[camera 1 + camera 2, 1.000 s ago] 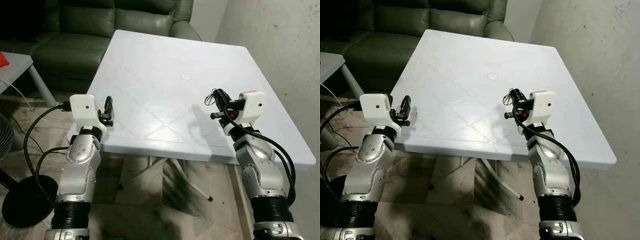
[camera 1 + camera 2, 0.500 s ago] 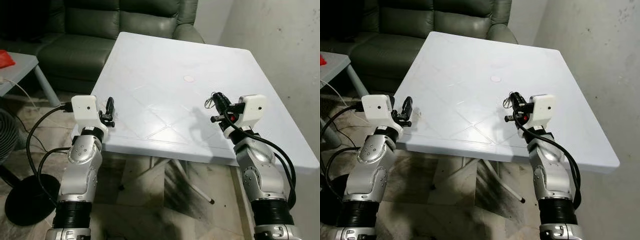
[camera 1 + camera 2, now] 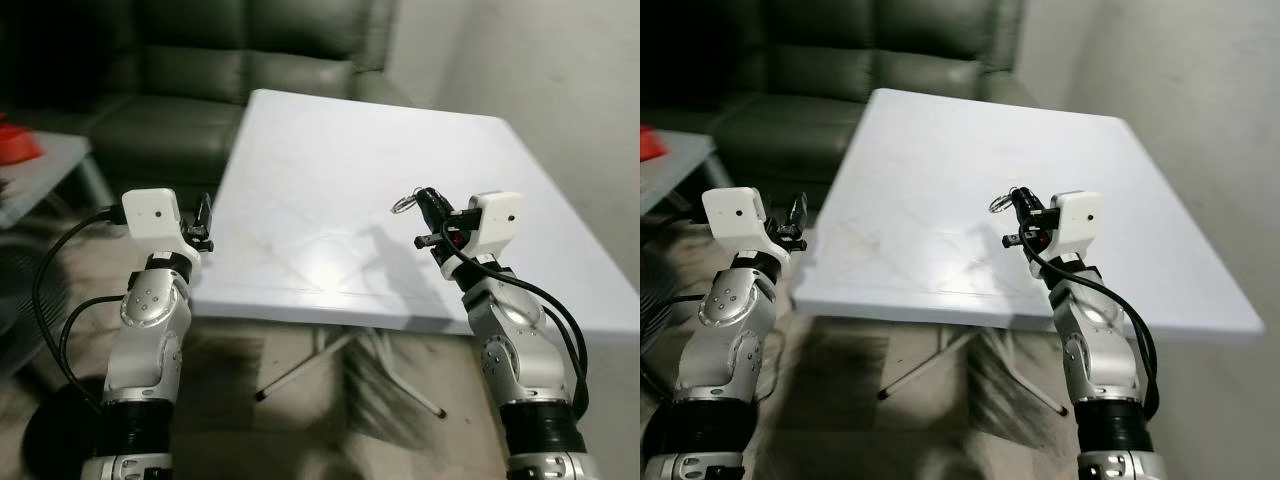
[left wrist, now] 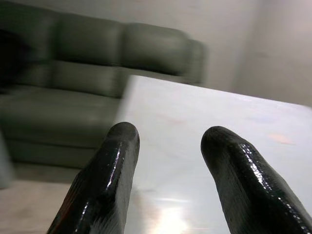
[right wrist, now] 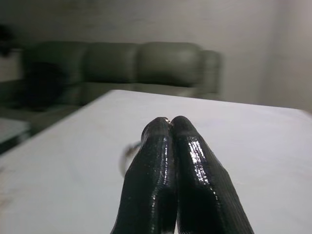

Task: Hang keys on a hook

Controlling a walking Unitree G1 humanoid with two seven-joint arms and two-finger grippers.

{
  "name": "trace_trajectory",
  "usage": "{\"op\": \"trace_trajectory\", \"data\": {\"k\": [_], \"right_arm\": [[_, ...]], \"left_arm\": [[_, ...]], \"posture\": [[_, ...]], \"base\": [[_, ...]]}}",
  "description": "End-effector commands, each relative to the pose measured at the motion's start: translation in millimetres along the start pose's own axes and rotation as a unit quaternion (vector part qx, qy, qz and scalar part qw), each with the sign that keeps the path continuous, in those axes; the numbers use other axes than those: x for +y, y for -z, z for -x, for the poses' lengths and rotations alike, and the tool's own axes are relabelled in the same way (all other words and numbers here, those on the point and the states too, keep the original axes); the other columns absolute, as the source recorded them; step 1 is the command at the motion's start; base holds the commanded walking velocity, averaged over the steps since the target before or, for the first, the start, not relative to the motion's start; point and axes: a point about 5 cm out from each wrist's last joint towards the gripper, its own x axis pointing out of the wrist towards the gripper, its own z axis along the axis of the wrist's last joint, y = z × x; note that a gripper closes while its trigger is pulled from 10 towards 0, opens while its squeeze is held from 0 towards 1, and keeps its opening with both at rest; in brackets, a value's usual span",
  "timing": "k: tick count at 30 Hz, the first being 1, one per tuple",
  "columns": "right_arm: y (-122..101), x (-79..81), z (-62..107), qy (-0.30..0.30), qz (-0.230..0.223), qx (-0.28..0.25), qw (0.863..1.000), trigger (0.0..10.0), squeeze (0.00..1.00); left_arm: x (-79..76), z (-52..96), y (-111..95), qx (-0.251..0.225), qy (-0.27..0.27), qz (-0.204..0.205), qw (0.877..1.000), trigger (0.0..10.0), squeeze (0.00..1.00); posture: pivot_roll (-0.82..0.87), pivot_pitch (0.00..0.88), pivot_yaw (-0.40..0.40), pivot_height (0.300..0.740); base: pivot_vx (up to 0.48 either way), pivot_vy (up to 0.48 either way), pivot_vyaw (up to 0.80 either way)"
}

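Observation:
My right gripper (image 3: 428, 199) is raised over the near right part of the white table (image 3: 330, 140), shut on a small metal key ring (image 3: 402, 203) that sticks out to the left of its tips. In the right wrist view the two fingers (image 5: 170, 146) are pressed together, with the blurred ring (image 5: 127, 153) beside them. My left gripper (image 3: 204, 215) hovers at the table's near left corner, open and holding nothing. Its fingers (image 4: 119, 146) stand well apart in the left wrist view.
A dark green sofa (image 3: 250, 70) stands behind the table. A low grey side table (image 3: 50, 170) with a red object (image 3: 15, 135) is at the far left. A pale wall (image 3: 560, 80) runs along the right. The table's folding legs (image 3: 320, 360) show below on the tiled floor.
The whole picture has shifted and blurred, so the camera moved. Both arms keep about the same pose, and the right gripper stays shut on the key ring.

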Motion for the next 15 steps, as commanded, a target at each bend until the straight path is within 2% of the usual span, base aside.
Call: {"op": "trace_trajectory", "data": {"k": [1,15], "right_arm": [[-6.0,-5.5,1.2,0.003,0.006,-0.007,1.0,10.0,0.0],[-6.3,-6.3,1.1,0.005,0.008,-0.004,1.0,10.0,0.0]], "left_arm": [[-4.9,-1.9,-1.0,-0.001,0.003,-0.005,1.0,10.0,0.0],[-4.8,-2.6,-2.1,-0.003,0.002,0.002,1.0,10.0,0.0]], "posture": [[0.09,0.006,-0.093,0.74],[0.09,0.015,-0.097,0.74]], "base": [[0.0,0.0,-0.63],[0.0,0.0,-0.63]]}}
